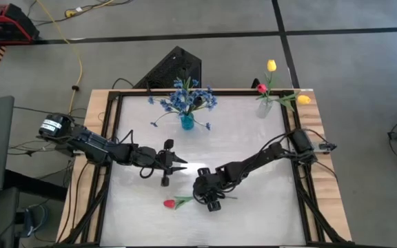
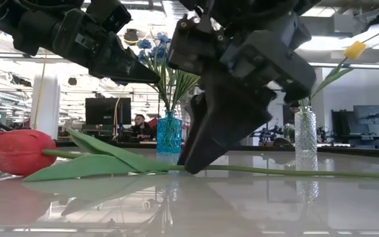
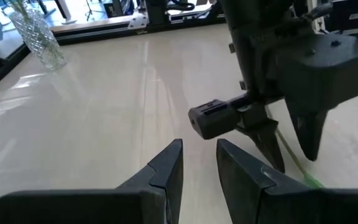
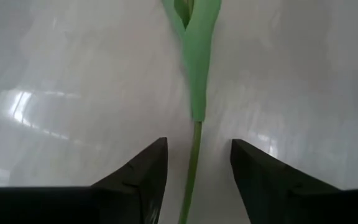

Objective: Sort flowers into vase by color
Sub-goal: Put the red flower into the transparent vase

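We look down on a pale table (image 1: 253, 131) with our two dark arms meeting near its middle. Our right gripper (image 4: 194, 163) is lowered over a red tulip (image 2: 18, 151) that lies flat on the table, its fingers spread a little and set one on each side of the thin green stem (image 4: 194, 155). The stem runs through the gap between them, and we cannot tell whether either finger touches it. This straddling pose suits a pinch on the stem, away from the bloom, so we judge that a pickup is being set up. In the low view the fingertips reach down to the tabletop at the stem.

Our left gripper (image 3: 197, 165) waits just beside the right one, its fingers a narrow gap apart and holding nothing.

Counting: one red tulip lies loose. There are two vases. A blue vase (image 1: 187, 122) holds a spray of blue flowers (image 1: 185, 98), too many blossoms to count. A clear vase (image 1: 264, 107) holds two yellow tulips (image 1: 271, 66) and one red tulip, so colours there look mixed.
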Motion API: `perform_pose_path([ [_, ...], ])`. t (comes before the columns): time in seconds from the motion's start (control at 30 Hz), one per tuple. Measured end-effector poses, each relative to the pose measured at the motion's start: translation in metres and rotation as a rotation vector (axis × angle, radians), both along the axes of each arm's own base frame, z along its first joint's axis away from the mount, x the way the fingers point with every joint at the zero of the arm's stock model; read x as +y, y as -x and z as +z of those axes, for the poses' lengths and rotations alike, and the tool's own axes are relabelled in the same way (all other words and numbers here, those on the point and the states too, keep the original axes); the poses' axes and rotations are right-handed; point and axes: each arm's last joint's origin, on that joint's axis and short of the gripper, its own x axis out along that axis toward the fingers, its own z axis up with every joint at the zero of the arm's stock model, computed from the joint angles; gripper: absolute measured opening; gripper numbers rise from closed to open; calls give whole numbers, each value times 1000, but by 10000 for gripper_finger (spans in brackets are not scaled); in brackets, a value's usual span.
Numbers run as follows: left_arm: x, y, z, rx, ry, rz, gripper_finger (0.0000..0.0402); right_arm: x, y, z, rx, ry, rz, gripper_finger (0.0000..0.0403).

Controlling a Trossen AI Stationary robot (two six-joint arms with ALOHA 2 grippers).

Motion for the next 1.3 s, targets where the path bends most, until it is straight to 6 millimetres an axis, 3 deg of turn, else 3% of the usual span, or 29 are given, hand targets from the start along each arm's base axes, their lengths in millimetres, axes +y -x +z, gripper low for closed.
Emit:
perform_pose_path([
  [0.17,0,0,0,2,1,1,87,2,-1,-19,39,34,-31,179],
  [0.33,0,0,0,2,3,1,87,0,3,-26,98,68,-80,92],
  [0.47,0,0,0,1,3,1,87,4,6,-19,98,80,-75,18],
  [0.67,0,0,0,2,4,1,87,3,22,11,129,87,-36,16],
  [0.8,0,0,-1,12,8,3,87,-7,47,30,86,106,-39,16],
  [0.97,0,1,-3,36,16,9,87,-29,99,44,-107,172,-198,16],
  [1.3,0,1,-4,45,13,15,87,-74,195,95,-733,211,-383,16],
])
